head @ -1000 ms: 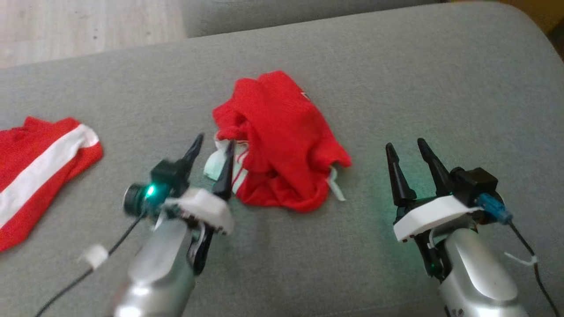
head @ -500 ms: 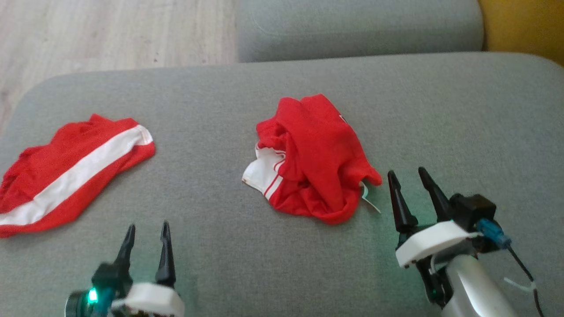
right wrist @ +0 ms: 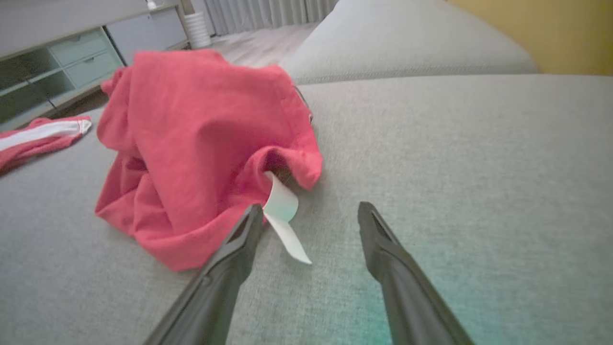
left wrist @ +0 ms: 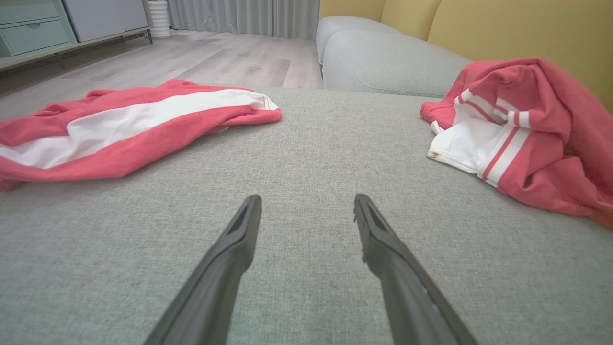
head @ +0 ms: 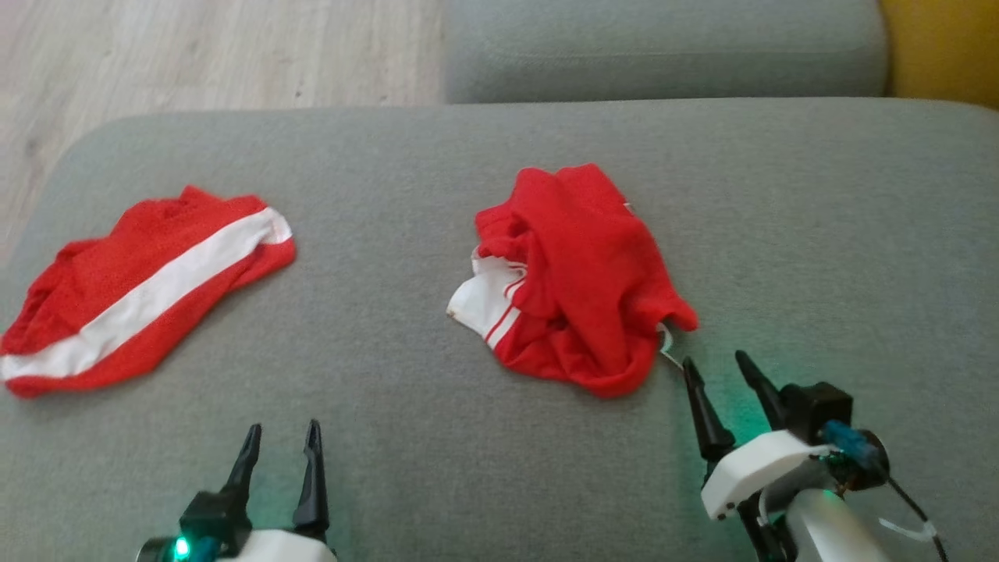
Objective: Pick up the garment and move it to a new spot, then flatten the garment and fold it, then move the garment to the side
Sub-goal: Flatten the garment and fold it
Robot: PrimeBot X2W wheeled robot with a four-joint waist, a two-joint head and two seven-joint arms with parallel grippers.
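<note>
A crumpled red garment (head: pixel 577 281) with a white striped edge lies in the middle of the grey cushion (head: pixel 390 156). My left gripper (head: pixel 283 425) stands open at the near edge, well to the left of the garment and apart from it. In the left wrist view, the garment (left wrist: pixel 527 134) sits off to the right of the open left gripper (left wrist: pixel 307 198). My right gripper (head: pixel 713 358) is open just below the garment's near right corner. In the right wrist view, the right gripper (right wrist: pixel 311 207) has its left finger beside the white label (right wrist: pixel 282 215) of the garment (right wrist: pixel 201 134).
A second red garment with a broad white stripe (head: pixel 148 293) lies flatter at the cushion's left end. Wooden floor (head: pixel 195 47) runs beyond the cushion's far left edge. Another grey cushion (head: pixel 663 47) and a yellow backrest (head: pixel 944 47) sit at the back.
My left gripper has drawn back from the crumpled garment's white edge to the near left, holding nothing. The head camera has shifted, so the striped garment shows in full.
</note>
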